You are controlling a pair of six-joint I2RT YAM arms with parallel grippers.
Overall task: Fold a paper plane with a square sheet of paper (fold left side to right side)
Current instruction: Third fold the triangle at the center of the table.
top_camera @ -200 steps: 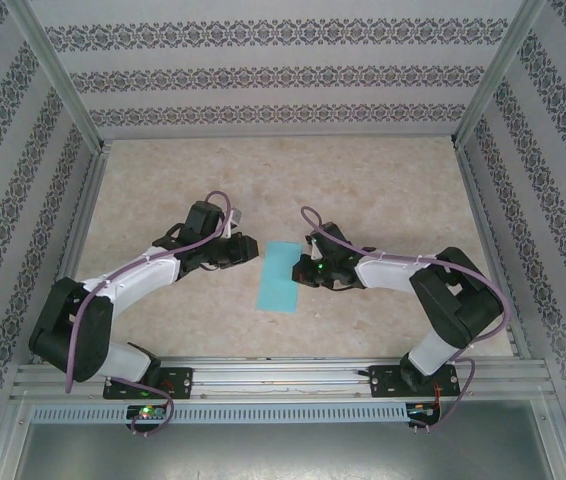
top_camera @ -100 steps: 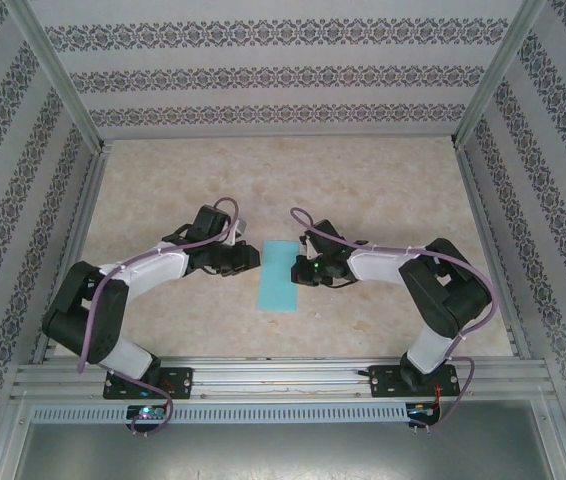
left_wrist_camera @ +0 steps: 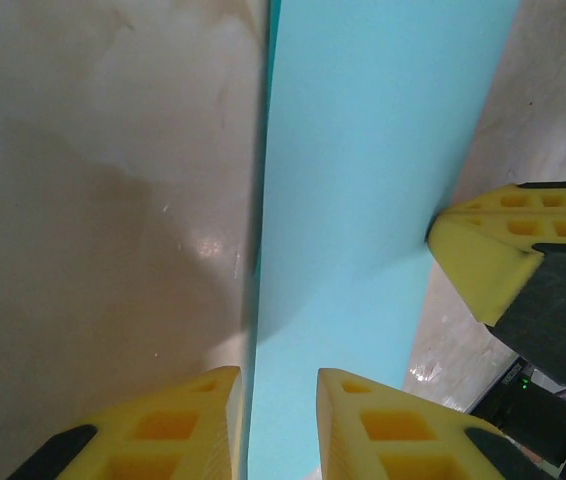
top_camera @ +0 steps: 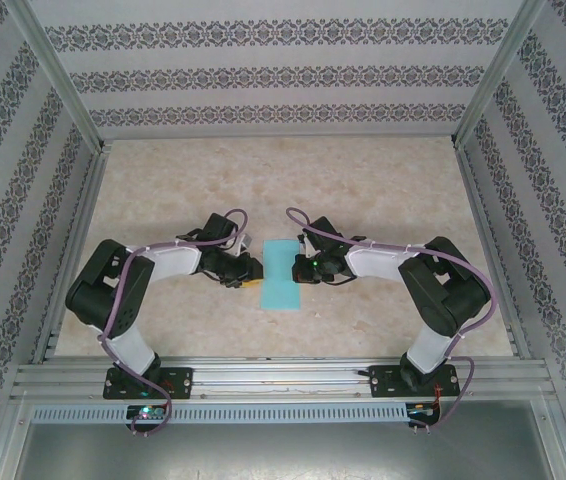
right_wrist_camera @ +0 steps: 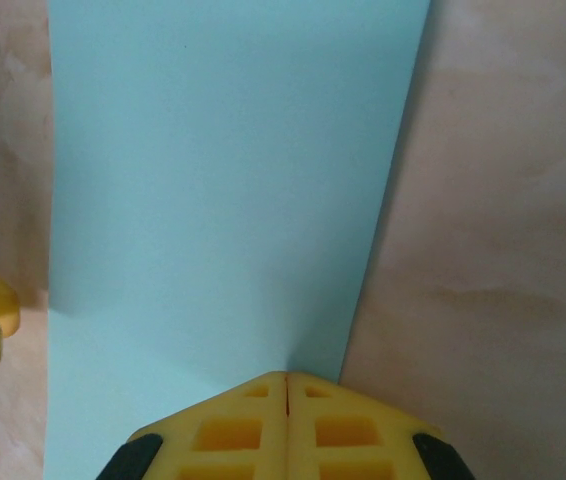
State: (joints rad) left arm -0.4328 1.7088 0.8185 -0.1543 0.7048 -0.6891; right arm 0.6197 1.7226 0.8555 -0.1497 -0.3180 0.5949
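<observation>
Scene: A white-and-black left arm (top_camera: 168, 263) and its right arm (top_camera: 378, 262) lean in from either side over a thin, light turquoise sheet of paper (top_camera: 283, 274). The sheet sits mid-way across a pale, mottled beige desk (top_camera: 383, 190).

Paper: The sheet lies flat on the desk between the two arms as a tall, narrow rectangle, roughly half as wide as it is long. It is not square in outline, and it shows no pointed nose and no wings.

Left fingers: The blocky yellow left fingers (left_wrist_camera: 163, 425) stand a narrow gap apart at the sheet's left long edge, with turquoise showing in the gap. Whether the edge runs between them or lies beneath them cannot be told. A dark shadow line follows that edge.

Right fingers: The yellow right fingers (right_wrist_camera: 233, 430) are pressed together, their tips resting on the sheet at its right long edge. They appear to be pinning it to the desk rather than gripping it.

Done: Judging by the halved outline, the left-to-right fold appears to have been made.

Left to do: The crease probably needs pressing flat. After that come the nose folds, the centre crease and the wings. The job looks to be at an early stage, with no dart shape yet.
</observation>
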